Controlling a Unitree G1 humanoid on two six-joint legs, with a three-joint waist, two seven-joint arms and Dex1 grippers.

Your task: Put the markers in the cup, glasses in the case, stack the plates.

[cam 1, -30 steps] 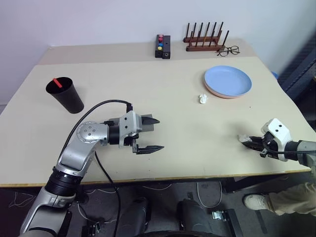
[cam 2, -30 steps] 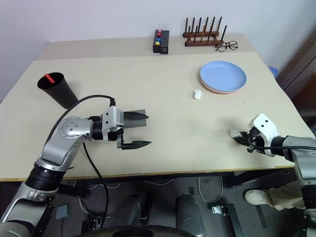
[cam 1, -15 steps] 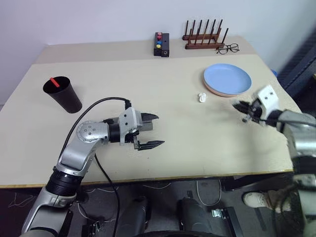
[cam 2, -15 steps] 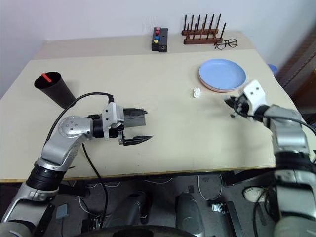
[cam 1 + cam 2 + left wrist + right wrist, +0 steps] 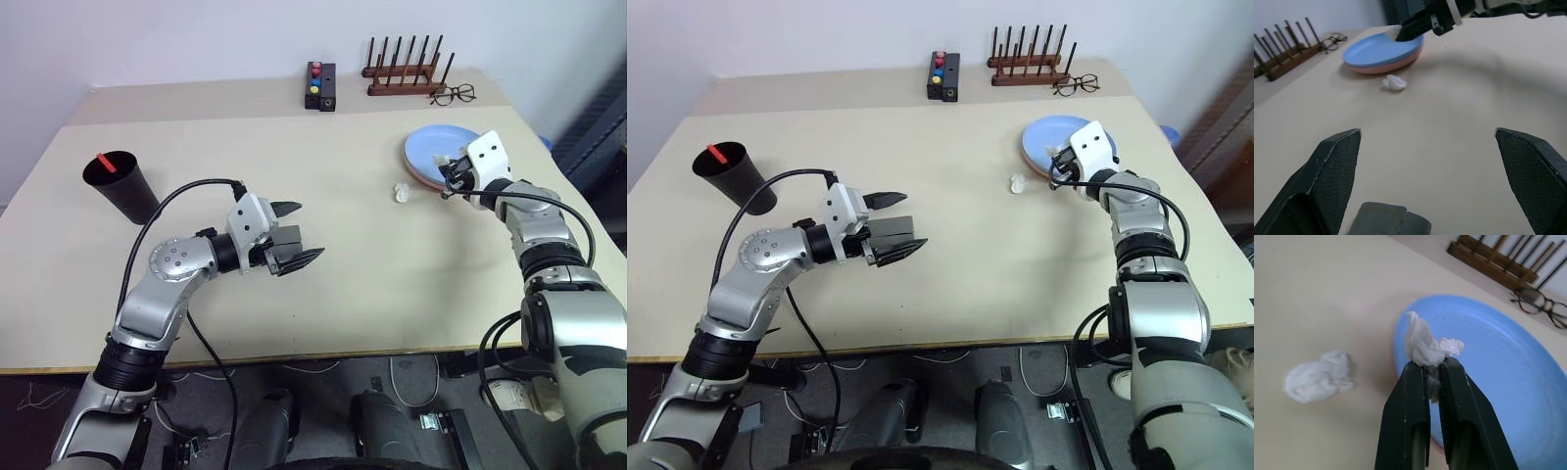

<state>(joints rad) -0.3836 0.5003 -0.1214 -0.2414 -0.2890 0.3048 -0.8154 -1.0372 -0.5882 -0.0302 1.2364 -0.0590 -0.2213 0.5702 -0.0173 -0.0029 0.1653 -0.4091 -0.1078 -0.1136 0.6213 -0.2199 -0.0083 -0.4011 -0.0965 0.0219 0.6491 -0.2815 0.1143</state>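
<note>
A: R end effector [image 5: 1432, 363]?
B: Clenched on a crumpled white tissue wad [image 5: 1426, 345], held over the near-left rim of the blue plate [image 5: 446, 152]. Blue plate sits stacked on the pink plate [image 5: 1396, 64], far right of the worktop [image 5: 372, 264].
A: L end effector [image 5: 294, 235]?
B: Released, fingers spread wide, nothing between them. Hovers above the worktop's mid-left, pointing twd the plates. The grey case [image 5: 890, 231] lies just under/behind it, partly hidden.
A: Cup?
B: Black cup [image 5: 122, 186] upright at far left, w/ a red-ended marker [image 5: 110, 163] inside. Well apart from both arms.
A: Anything else out there?
B: 2nd tissue wad [image 5: 402, 194] on the worktop, just beside the plates on their left. At the back edge: a wooden peg rack [image 5: 404, 78], wire-frame specs [image 5: 454, 95] next to it, & a black box w/ coloured buttons [image 5: 321, 88].
</note>
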